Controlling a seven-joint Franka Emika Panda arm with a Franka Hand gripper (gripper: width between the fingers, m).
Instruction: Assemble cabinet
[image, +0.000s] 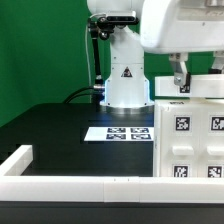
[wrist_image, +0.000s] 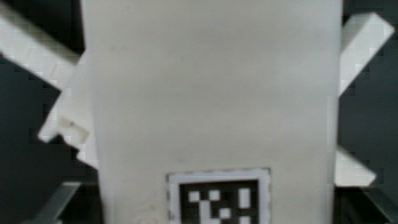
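Cabinet (image: 194, 135) at the exterior view's lower right edge, standing upright, long axis vertical, tagged face toward the camera. Above it, gripper (image: 181, 82) hanging over the top edge, fingers (image: 178, 72) straddling a white panel (wrist_image: 205, 90), apparently pinching it. Farther back, marker board (image: 119, 133) flat before the arm's base (image: 126, 85).

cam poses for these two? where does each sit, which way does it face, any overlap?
Exterior view: off the arm, low across the black table, facing the robot base and marker board; gripper shows above the cabinet.
Wrist view: on the wrist, pointing along the fingers at a tagged white cabinet panel.
Shared: the cabinet and the gripper.
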